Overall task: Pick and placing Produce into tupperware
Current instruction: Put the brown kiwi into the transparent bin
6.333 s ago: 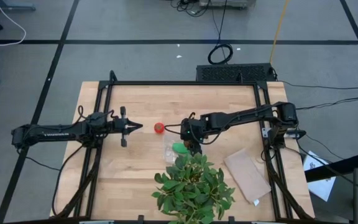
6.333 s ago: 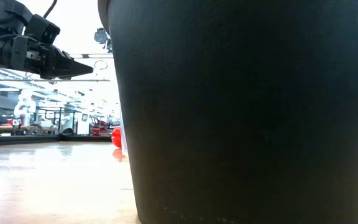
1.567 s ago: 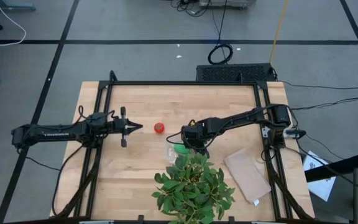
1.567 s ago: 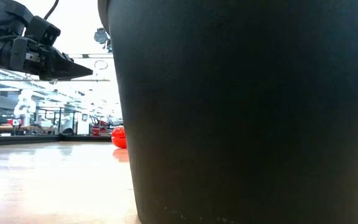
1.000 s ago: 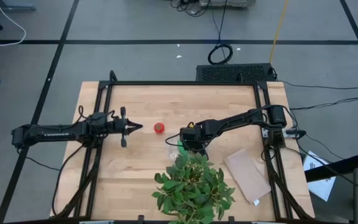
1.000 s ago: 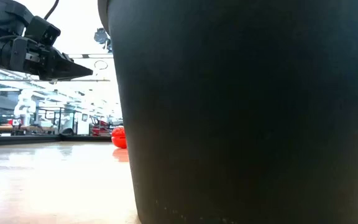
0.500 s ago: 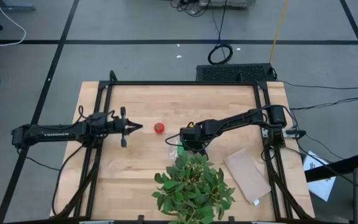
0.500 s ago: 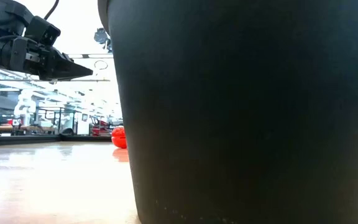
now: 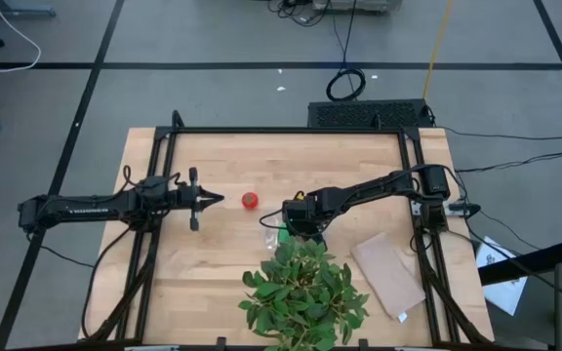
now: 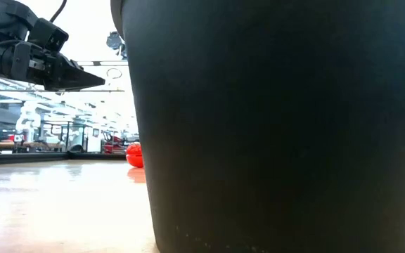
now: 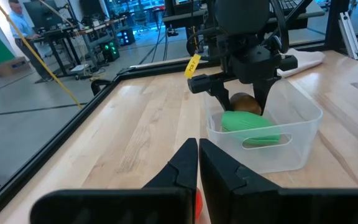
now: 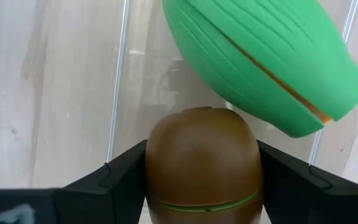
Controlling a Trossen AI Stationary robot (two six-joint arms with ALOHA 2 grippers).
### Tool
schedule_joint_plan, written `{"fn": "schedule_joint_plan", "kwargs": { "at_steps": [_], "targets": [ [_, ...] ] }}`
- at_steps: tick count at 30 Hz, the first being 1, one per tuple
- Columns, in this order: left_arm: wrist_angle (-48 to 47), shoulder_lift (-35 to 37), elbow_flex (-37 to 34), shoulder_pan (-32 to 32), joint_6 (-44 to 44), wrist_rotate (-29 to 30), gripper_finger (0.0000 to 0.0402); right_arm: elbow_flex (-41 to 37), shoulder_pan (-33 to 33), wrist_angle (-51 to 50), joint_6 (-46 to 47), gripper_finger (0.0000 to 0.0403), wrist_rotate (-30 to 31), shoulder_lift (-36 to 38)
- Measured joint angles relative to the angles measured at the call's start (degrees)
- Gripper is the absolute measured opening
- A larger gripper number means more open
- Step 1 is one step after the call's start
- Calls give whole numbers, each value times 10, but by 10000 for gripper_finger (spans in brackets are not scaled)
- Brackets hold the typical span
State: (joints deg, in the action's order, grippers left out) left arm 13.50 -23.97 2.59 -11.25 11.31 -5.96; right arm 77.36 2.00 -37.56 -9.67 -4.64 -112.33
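Observation:
The clear tupperware (image 9: 267, 232) stands on the table just beyond the leafy plant. The bright green piece (image 11: 251, 121) lies inside it and also shows in the right wrist view (image 12: 260, 62). My right gripper (image 9: 299, 216) points down into the tupperware, shut on the brown kiwi (image 12: 202, 158), next to the green piece. The red tomato (image 9: 250, 200) sits on the table between the two grippers and also shows in the low view (image 10: 133, 154). My left gripper (image 9: 219, 200) is shut and empty, held above the table left of the tomato. My right gripper pinches the kiwi by its two opposite sides (image 12: 157, 171) between its two fingers, one finger (image 12: 114, 180) on each side. The fingers come from above, pointing down. The kiwi (image 11: 244, 101) sits inside the tupperware's walls beside the green piece; whether it rests on the floor I cannot tell.
A large leafy plant (image 9: 303, 292) in a black pot (image 10: 280, 126) stands at the near edge, right next to the tupperware, and blocks most of the low view. A flat tan sheet (image 9: 388, 275) lies at the near right. Bare wood lies at the far side and left.
My right gripper has shifted a little toward the plant and down at the tupperware with the kiwi, then kept still for the last second.

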Motion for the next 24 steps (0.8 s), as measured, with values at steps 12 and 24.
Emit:
{"fn": "schedule_joint_plan", "kwargs": {
  "at_steps": [12, 24],
  "targets": [
    [0, 0, 0, 0, 0, 0, 21, 0, 0, -1, 6, 286, 1, 0],
    [0, 0, 0, 0, 0, 0, 21, 1, 0, 3, 14, 318, 9, 8]
  ]
}}
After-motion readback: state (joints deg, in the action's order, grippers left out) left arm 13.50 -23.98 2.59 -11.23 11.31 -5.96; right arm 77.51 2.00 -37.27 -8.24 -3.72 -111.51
